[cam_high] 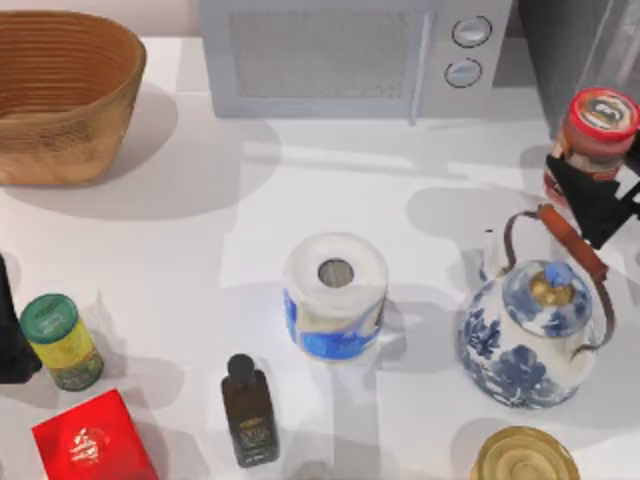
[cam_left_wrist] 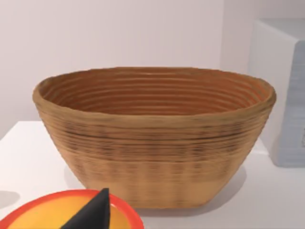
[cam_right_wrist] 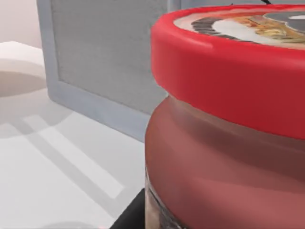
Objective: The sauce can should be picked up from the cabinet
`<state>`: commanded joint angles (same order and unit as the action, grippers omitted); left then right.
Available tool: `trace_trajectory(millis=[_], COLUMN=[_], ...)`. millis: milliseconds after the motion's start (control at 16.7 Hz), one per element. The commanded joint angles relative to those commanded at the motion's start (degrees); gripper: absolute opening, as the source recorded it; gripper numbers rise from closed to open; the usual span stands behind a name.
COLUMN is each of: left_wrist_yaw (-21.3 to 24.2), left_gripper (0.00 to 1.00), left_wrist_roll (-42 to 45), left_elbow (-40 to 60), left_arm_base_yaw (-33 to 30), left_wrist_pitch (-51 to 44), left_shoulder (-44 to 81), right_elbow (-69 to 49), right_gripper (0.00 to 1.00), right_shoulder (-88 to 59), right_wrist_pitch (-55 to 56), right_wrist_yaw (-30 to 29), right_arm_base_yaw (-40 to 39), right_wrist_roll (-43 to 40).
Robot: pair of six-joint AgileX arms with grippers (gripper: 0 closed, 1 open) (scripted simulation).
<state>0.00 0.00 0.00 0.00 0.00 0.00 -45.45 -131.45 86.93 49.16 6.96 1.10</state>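
Sauce can [cam_high: 598, 135] at the bench's [cam_high: 300, 210] far right, upright, just in front of the dark cabinet [cam_high: 570, 50], red lid up with a dark mark on it. Right claw [cam_high: 590, 205] at the can's near side, black fingers against its body; clamped or merely touching, cannot tell. Close up from the right wrist: red lid and brown-red body [cam_right_wrist: 228, 157], with a black finger [cam_right_wrist: 133, 214] low beside it and the microwave door [cam_right_wrist: 109, 57] behind.

Left claw [cam_high: 10, 335] parked at the left edge, beside the green-lidded can [cam_high: 60, 340]; open or closed, cannot tell. From the left wrist: woven basket [cam_left_wrist: 152, 138] straight ahead on the bench, one black fingertip [cam_left_wrist: 95, 212] over an orange-rimmed yellow round thing [cam_left_wrist: 71, 214].

Elsewhere on the bench: basket [cam_high: 65, 95] at far left, microwave [cam_high: 350, 55] along the back with two knobs, paper roll [cam_high: 335, 295] in the middle, blue-and-white teapot [cam_high: 530, 335] near the right just in front of the sauce can, dark bottle [cam_high: 250, 410] and red box [cam_high: 90, 440] at the near edge, gold-topped can [cam_high: 525, 455] at near right.
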Motion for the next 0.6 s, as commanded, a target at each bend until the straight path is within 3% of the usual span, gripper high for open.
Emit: trace_trajectory(millis=[240,600], left_wrist_yaw=[0.0,0.0], left_gripper=[1.0,1.0], left_wrist_roll=[0.0,0.0], left_elbow=[0.0,0.0], left_arm_base_yaw=[0.0,0.0], left_wrist_pitch=[0.0,0.0], left_shoulder=[0.0,0.0], right_elbow=[0.0,0.0], right_gripper=[0.98,1.0], right_shoulder=[0.0,0.0], right_wrist_pitch=[0.0,0.0], right_wrist_yaw=[0.0,0.0], right_arm_base_yaw=[0.0,0.0], right_wrist_roll=[0.0,0.0])
